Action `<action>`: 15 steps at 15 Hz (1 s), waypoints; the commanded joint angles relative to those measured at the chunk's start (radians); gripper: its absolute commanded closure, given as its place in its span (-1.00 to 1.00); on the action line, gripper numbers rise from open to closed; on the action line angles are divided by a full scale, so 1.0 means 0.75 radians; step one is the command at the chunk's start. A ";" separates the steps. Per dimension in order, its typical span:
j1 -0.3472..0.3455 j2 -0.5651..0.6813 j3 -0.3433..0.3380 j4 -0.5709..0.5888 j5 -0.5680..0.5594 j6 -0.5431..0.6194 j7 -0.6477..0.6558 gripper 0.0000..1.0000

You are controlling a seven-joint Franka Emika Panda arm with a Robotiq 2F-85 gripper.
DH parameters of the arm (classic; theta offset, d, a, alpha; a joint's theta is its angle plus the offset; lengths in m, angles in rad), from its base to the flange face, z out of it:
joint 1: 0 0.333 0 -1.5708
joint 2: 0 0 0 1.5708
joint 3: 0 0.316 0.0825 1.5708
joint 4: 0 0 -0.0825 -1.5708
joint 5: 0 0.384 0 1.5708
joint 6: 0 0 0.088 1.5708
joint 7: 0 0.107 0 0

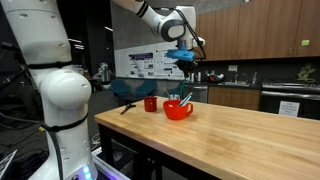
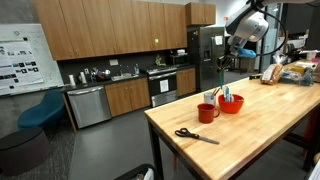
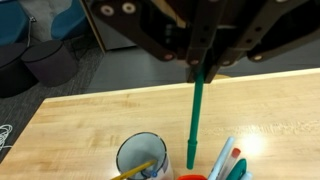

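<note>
On the table (image 1: 240, 140), in an exterior view, the mug (image 1: 151, 103) stands just beside the bowl (image 1: 178, 110), at its nine o'clock. The scissors (image 1: 127, 106) lie farther out on the same line, at the mug's nine o'clock. In the wrist view the marker (image 3: 196, 115) hangs upright from the gripper (image 3: 205, 65), pinched between its fingers, with its lower end near the bowl's rim. The white cup sits at the marker's eight o'clock. Several pens (image 3: 228, 160) lie in the bowl at the marker's four o'clock, and a pencil (image 3: 140, 170) leans inside the cup.
</note>
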 commanded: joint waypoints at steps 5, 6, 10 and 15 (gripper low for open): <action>0.047 -0.052 -0.025 -0.139 -0.002 0.046 0.011 0.95; 0.049 -0.041 -0.028 -0.144 0.000 0.058 0.008 0.95; 0.055 -0.009 -0.041 -0.168 0.009 0.107 -0.011 0.95; 0.050 0.067 -0.057 -0.151 0.025 0.147 -0.019 0.95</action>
